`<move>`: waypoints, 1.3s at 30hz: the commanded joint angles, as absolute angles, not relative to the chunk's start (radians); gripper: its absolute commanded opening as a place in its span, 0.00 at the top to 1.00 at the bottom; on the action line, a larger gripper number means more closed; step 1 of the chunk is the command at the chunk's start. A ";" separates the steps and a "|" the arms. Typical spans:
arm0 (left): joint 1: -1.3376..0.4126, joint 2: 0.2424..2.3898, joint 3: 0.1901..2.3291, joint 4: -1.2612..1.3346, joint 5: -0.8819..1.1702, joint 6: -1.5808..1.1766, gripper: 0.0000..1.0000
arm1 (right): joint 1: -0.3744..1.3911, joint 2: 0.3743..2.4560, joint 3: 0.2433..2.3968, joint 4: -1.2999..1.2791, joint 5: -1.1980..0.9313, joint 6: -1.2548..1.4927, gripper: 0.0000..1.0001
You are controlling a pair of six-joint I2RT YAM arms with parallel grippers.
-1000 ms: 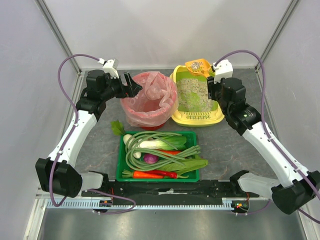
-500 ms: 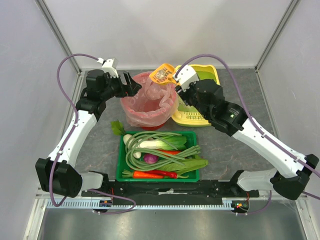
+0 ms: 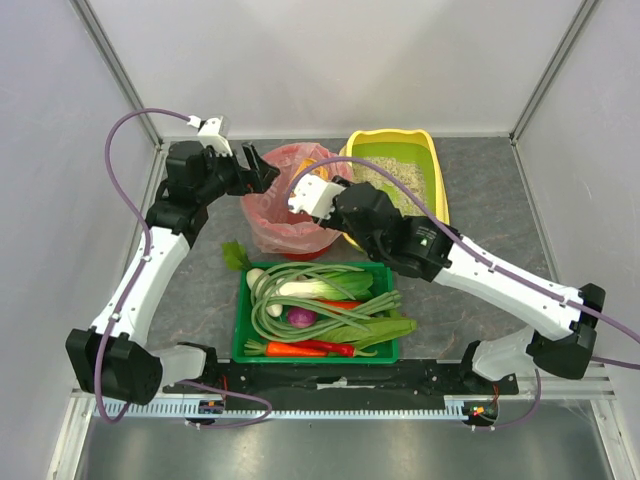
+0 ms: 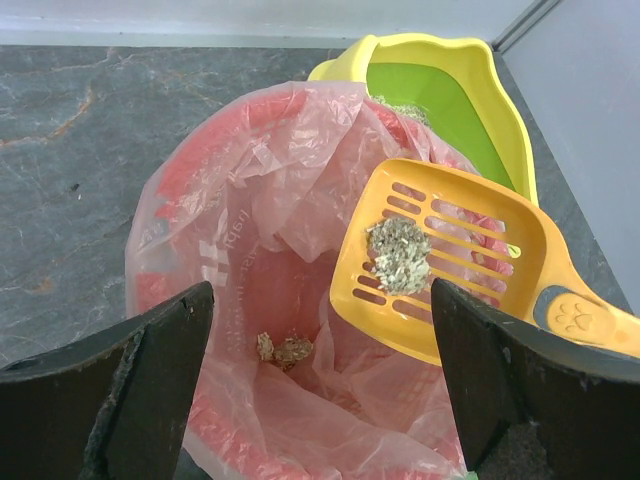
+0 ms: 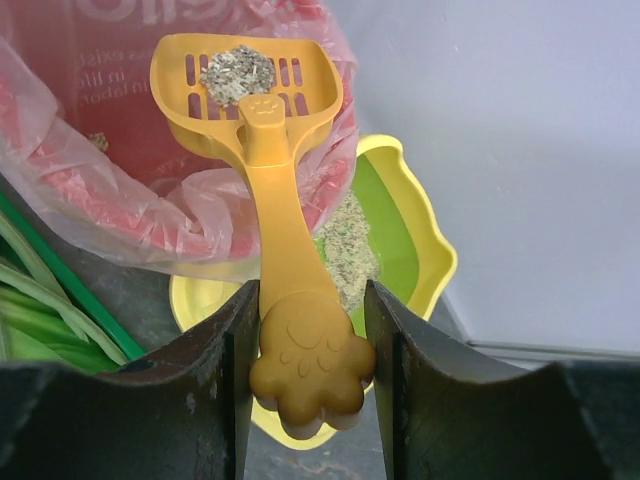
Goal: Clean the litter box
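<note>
While the orange litter scoop (image 5: 247, 90) hangs over the red bin with pink bag (image 4: 175, 200), the step in hand reads as the dump: waste lifted from the box and not yet tipped out.

- Right claw (image 5: 305, 370): pinching the scoop's paw-shaped handle end, one finger on each side. The slotted head is roughly level above the bag mouth.
- Load: one grey clump (image 4: 398, 255) sits on the slots. A few clumps (image 4: 285, 348) lie at the bottom of the bag.
- Left claw (image 3: 265, 172): spread wide and holding nothing, at the bin's left rim. I cannot tell whether it touches the bag.
- Litter box (image 3: 393, 135): at the back of the counter, just beside the bin on its right. It has a yellow rim and green lining, with grey-beige litter (image 3: 395, 175) inside.

Next move, as a judgement: roll the wrist so the head tilts and the clump slides into the bag. The head should stay inside the bag rim, since loose plastic folds sit close beneath it and could snag. After that, return to the box for another pass.

Surface and room: the counter (image 4: 80, 120) is dark grey, stone-patterned and matte. A green vegetable tray (image 3: 238, 310) sits near the arm bases. Pale flat walls enclose three sides, with metal posts at the corners.
</note>
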State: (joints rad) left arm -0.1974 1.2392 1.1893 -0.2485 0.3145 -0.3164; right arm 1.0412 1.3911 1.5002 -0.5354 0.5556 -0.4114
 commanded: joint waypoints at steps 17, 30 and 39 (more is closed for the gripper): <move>-0.189 1.164 1.146 -0.250 0.275 -0.259 0.04 | 1.150 1.479 1.589 -0.545 0.781 -0.785 1.00; -0.189 1.160 1.131 -0.258 0.259 -0.255 0.04 | 1.210 1.511 1.575 -0.500 0.831 -0.945 1.00; -0.184 1.158 1.121 -0.255 0.258 -0.255 0.04 | 1.210 1.520 1.568 -0.489 0.847 -0.971 1.00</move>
State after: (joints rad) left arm -0.1944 1.1843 1.1240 -0.2626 0.2657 -0.2867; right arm 1.2072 1.5227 1.5482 -0.5293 0.8219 -0.8986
